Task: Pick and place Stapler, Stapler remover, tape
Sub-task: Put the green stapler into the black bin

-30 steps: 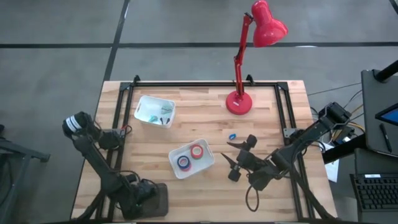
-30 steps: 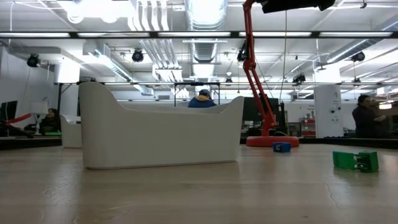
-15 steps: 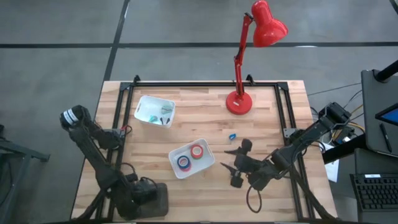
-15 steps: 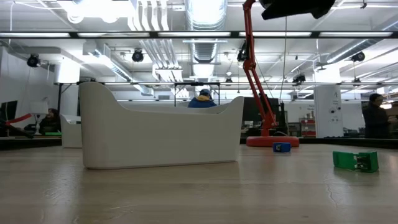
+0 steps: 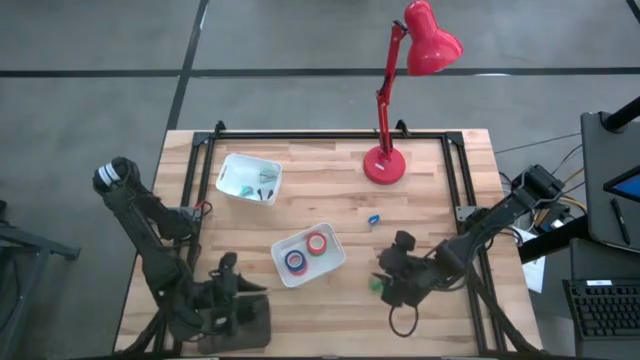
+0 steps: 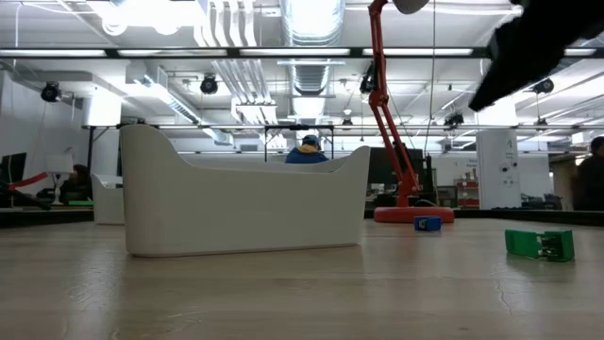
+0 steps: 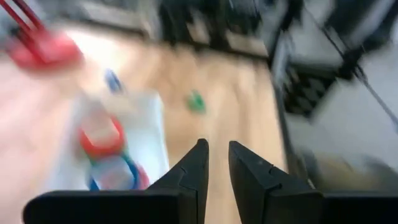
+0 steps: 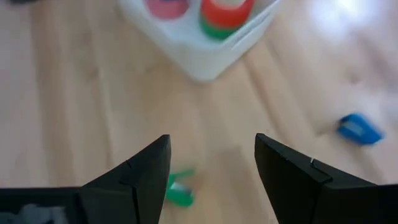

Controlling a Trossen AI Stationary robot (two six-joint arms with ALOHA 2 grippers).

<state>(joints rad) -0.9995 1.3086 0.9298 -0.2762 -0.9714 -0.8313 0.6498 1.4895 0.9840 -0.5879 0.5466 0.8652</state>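
No black stapler shows in any view. Red tape [image 5: 317,243] and blue tape [image 5: 295,261] lie in a white tray [image 5: 334,259] at the table's middle. A small green piece [image 5: 376,285] lies flat on the wood right of the tray, and a small blue piece [image 5: 373,219] lies farther back. My right gripper [image 8: 211,155] hangs open above the green piece [image 8: 177,191], touching nothing. My left gripper [image 7: 216,155], raised over the near-left corner [image 5: 228,265], points toward the tray [image 7: 152,134] with a narrow gap between its fingers.
A second white tray [image 5: 249,178] with small items stands far left. A red desk lamp [image 5: 383,165] stands on its base at the far side. A black frame rail [image 5: 330,135] borders the table. In the low view the tray [image 6: 241,203] blocks the middle.
My right gripper has tipped downward and drawn toward the near-right, uncovering the green piece below it. My left arm has risen from its resting place at the near-left corner, and its gripper now points toward the tray. Tape, tray and the small pieces have stayed put.
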